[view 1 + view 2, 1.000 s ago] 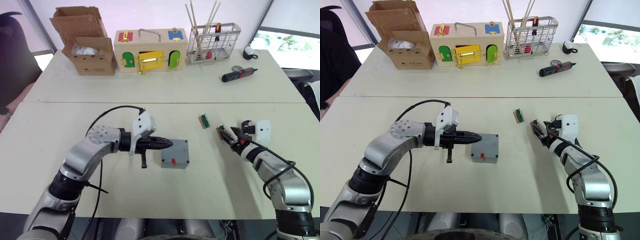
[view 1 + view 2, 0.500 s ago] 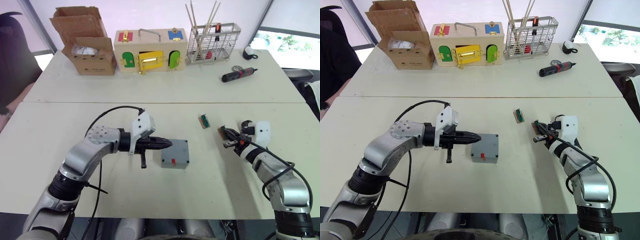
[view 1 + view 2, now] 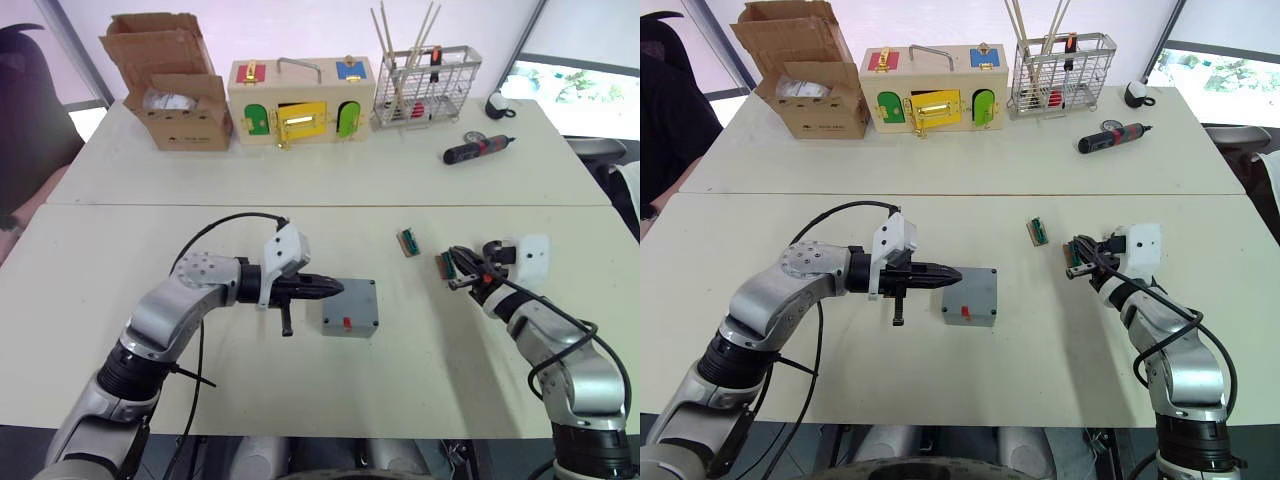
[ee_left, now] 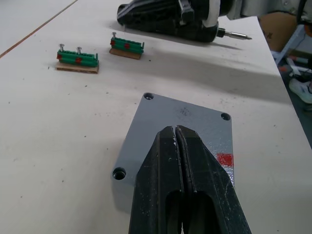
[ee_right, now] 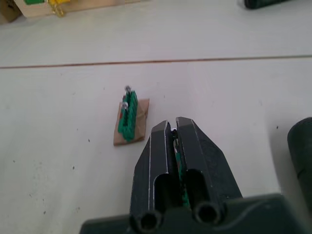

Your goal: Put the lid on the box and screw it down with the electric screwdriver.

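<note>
two black-fingered grippers work over a pale table (image 3: 100, 270): the left gripper (image 3: 338, 288) has its fingers pressed together, empty, tips hovering just above the grey lid (image 4: 195, 122) that sits on the box (image 3: 350, 309). the right gripper (image 5: 175, 134), off to the right, pinches a small green screw holder (image 3: 447, 266), with another green holder (image 3: 407, 241) lying nearby. a black-and-red screwdriver (image 3: 478, 149) lies far back on the table.

We see two pale tables (image 3: 100, 290) pushed together: the near one bears the box (image 3: 350, 309) and a green screw holder (image 3: 407, 241), the far one a cardboard carton (image 3: 175, 85), wooden box (image 3: 300, 100), wire basket (image 3: 425, 88) and black-and-red screwdriver (image 3: 478, 149)
</note>
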